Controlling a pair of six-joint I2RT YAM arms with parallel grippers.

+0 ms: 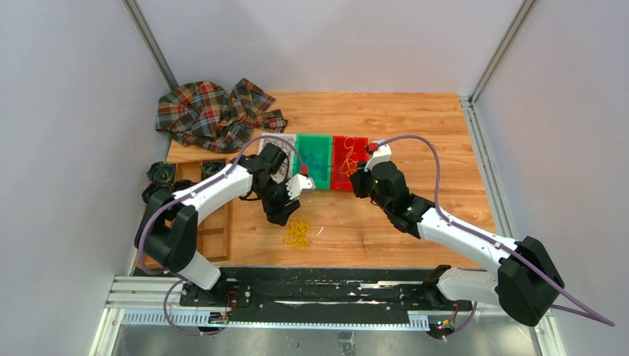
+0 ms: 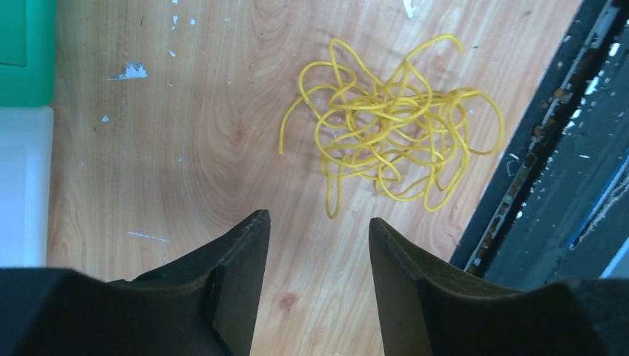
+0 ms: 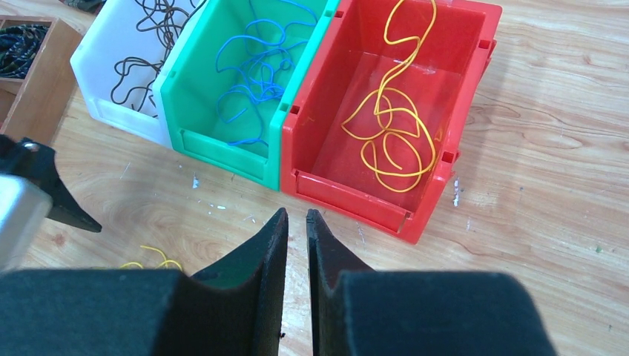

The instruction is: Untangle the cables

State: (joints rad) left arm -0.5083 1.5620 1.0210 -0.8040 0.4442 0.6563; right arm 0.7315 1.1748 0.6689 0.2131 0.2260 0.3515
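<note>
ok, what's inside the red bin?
The red bin holds one loose yellow cable, looped on the floor and running up toward the back wall. Nothing else shows. The strip of floor just behind the front lip is hidden.

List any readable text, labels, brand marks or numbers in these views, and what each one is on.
None readable.
The red bin, green bin and white bin are plain and carry no labels.
The left arm and right arm show no legible marks from overhead; any print there is too small to tell.
The white flecks on the table are scuffs, not writing.
</note>
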